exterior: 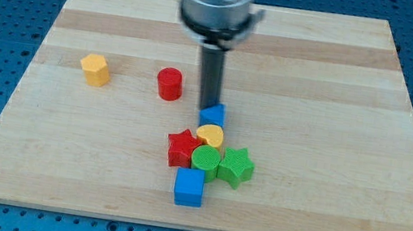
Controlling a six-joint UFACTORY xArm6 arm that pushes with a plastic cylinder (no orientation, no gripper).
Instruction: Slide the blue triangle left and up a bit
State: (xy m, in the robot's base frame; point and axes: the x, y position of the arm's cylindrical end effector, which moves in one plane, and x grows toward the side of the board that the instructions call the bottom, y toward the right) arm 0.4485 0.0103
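The blue triangle (213, 116) sits on the wooden board (342, 87) near its middle, at the top of a cluster of blocks. My tip (208, 107) stands right at the triangle's upper left edge, touching or nearly touching it. Directly below the triangle lies a yellow heart (211, 136). Below that are a red star (182, 147), a green cylinder (204, 161) and a green star (236, 167), packed together. A blue cube (188, 187) sits at the cluster's bottom.
A red cylinder (168, 84) stands to the left of my tip. A yellow hexagonal block (95, 69) stands further left. The arm's grey body (215, 2) hangs over the board's top middle. A blue perforated table surrounds the board.
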